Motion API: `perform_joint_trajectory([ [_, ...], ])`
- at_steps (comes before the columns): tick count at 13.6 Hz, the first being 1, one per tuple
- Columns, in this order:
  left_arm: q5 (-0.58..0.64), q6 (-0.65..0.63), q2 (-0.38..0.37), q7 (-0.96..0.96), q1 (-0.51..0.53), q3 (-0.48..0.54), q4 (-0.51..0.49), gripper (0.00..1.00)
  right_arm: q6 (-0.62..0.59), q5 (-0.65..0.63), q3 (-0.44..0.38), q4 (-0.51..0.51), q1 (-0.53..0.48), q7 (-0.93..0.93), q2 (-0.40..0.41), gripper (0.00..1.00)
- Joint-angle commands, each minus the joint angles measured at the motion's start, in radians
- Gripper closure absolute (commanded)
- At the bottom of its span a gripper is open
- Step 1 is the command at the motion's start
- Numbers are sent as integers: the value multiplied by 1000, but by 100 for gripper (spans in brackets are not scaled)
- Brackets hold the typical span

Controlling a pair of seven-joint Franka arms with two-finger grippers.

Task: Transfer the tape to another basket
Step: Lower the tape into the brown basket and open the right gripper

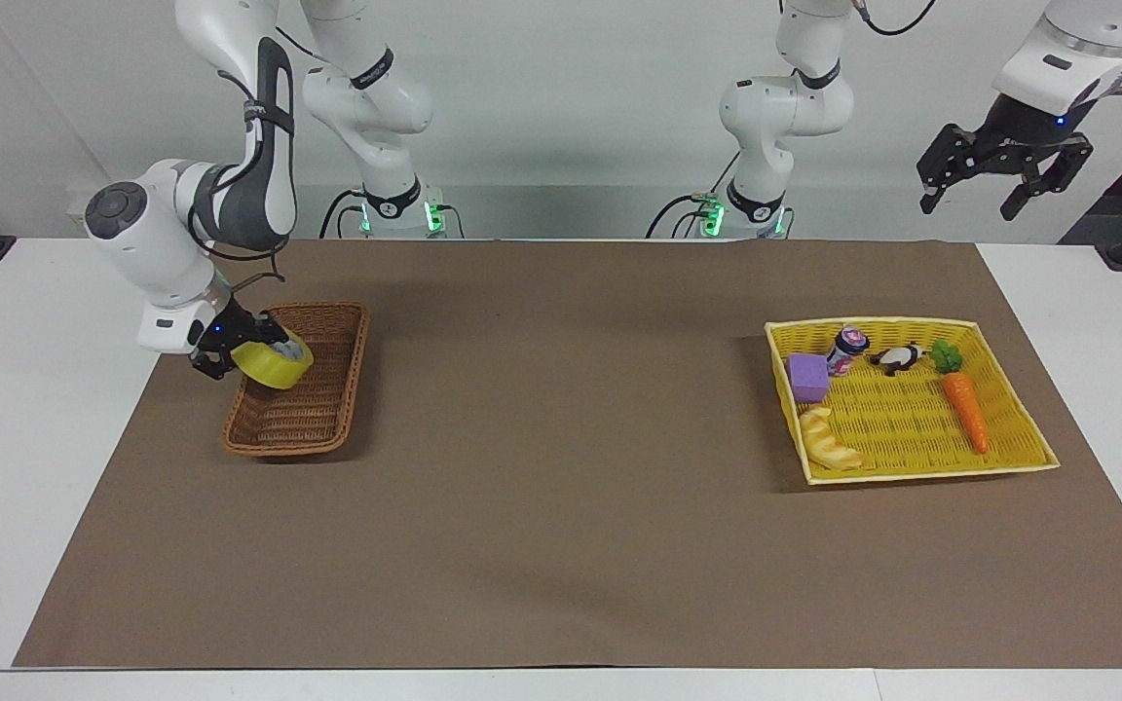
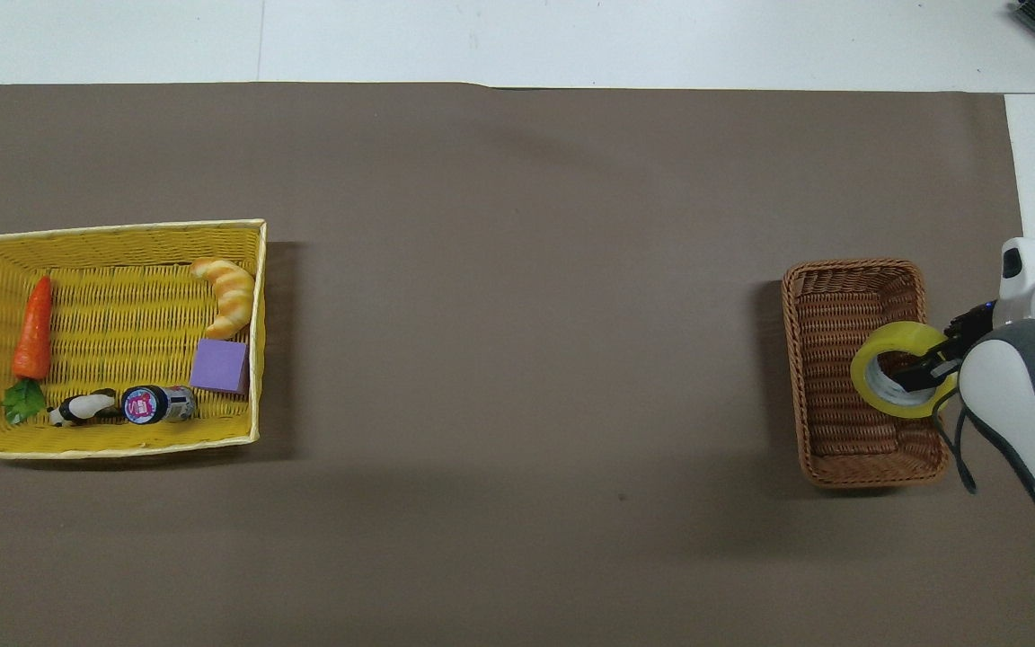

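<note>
Right hand clamped on the tape over the basket.
Translucent yellow roll, grey-white core, tilted, its hole facing upward; left hand waits high, fingers apart.

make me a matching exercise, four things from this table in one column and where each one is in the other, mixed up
Things:
1. tape
2. carrot
3. croissant
4. left gripper

Places:
a. in the yellow tray, at its corner farthest from the robots
b. raised, waiting above the yellow tray
c. held by the right gripper over the brown basket
d. in the yellow tray, beside the green leaves

Pairs: 1-c, 2-d, 3-a, 4-b
</note>
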Motion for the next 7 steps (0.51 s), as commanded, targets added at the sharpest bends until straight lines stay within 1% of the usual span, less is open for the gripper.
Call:
perform_joint_trajectory([
  [1,17,-1,-23,6,9,-8,-26,0,43,-25,5,-35,22,-19,-22,100],
  [3,17,-1,-23,8,9,-8,-26,0,81,-25,5,-58,21,-19,6,100],
  [4,17,-1,-23,6,9,-8,-26,0,104,-25,5,-77,21,-21,3,100],
  [5,17,-1,-23,6,9,-8,-26,0,100,-25,5,-75,22,-9,3,89],
  [6,17,-1,-23,8,9,-8,-26,0,92,-25,5,-72,24,-12,3,41],
  [7,17,-1,-23,6,9,-8,-26,0,84,-25,7,-69,22,-21,4,0],
])
